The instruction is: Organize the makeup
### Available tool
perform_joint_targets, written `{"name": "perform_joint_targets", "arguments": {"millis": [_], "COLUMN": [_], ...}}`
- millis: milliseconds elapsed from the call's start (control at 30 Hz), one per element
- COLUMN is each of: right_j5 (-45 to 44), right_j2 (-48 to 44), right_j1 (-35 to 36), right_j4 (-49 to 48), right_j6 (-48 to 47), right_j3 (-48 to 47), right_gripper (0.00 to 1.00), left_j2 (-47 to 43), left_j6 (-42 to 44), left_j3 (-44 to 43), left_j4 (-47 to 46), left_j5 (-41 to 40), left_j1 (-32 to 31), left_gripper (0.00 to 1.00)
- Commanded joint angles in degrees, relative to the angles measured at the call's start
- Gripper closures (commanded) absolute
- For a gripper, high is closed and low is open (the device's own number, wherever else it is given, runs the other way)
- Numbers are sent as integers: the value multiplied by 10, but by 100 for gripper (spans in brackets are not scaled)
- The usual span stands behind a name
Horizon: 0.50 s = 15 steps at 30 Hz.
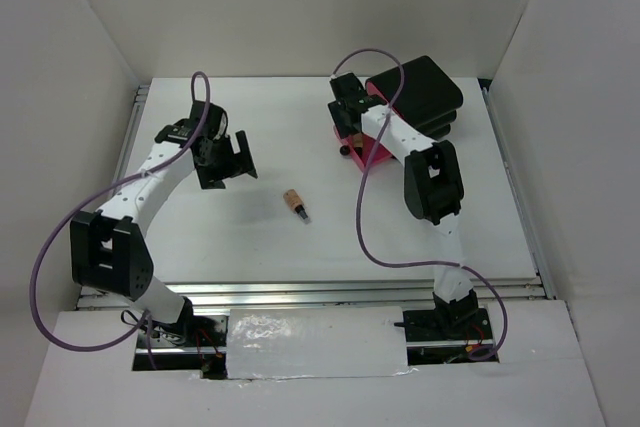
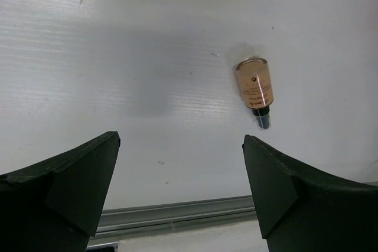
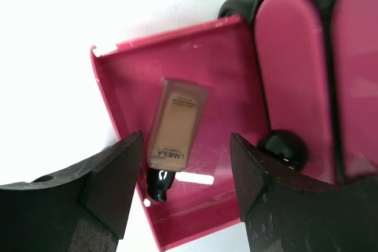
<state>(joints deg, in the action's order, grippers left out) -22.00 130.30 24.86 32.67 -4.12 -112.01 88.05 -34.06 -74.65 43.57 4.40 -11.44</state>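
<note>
One tan bottle [image 1: 296, 204] lies on the desk [image 1: 300, 117], cap toward its near edge, just right of the left arm [image 1: 160, 162], jaws spread wide.

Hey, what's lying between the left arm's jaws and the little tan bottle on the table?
Nothing but bare white table; the left wrist view shows that stretch clear up to the tan bottle.

Tan bottle [image 2: 254, 82] label print illegible
</note>
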Motion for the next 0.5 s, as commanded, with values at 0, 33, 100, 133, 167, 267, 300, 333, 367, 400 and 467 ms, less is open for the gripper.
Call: {"name": "perform_joint_targets", "arguments": {"millis": [0, 33, 100, 133, 167, 267, 300, 333, 367, 400, 467], "right_j5": [-1, -4, 10, 19, 55, 127, 142, 154, 153, 155, 173], "right_j2": [-67, -78, -108, -116, -134, -164, -169, -178, -182, -186, -194], "right_j1": [8, 12, 32, 41, 50, 96, 124, 138, 152, 177, 198], "right_j4": [11, 14, 29, 35, 41, 57, 64, 66, 70, 65, 48], "right_j6": [40, 59, 83, 96, 115, 158, 168, 179, 207, 217, 226], "right_j3": [-44, -43, -40, -33, -28, 8, 28, 39, 49, 75, 100], "right_gripper": [32, 30, 30, 28, 28, 24, 21, 4, 0, 0, 0], "left_j2": [6, 8, 13, 14, 15, 18, 19, 24, 24, 24, 22], "left_j6": [-20, -26, -35, -49, -56, -89, -102, -107, -109, -112, -113], "left_j3": [-26, -27, -34, -37, -40, -64, -79, -86, -90, -94, -88], "left_j4": [16, 19, 24, 34, 41, 77, 90, 105, 109, 112, 108], "left_j5": [-26, -31, -41, -41, -69, -104, -122, -128, -132, -133, -127], "left_j1": [-3, -6, -7, -8, -8, -8, -8, -8, -7, -8, -8], "left_gripper": [1, 1, 1, 1, 1, 1, 1, 1, 1, 1, 1]}}
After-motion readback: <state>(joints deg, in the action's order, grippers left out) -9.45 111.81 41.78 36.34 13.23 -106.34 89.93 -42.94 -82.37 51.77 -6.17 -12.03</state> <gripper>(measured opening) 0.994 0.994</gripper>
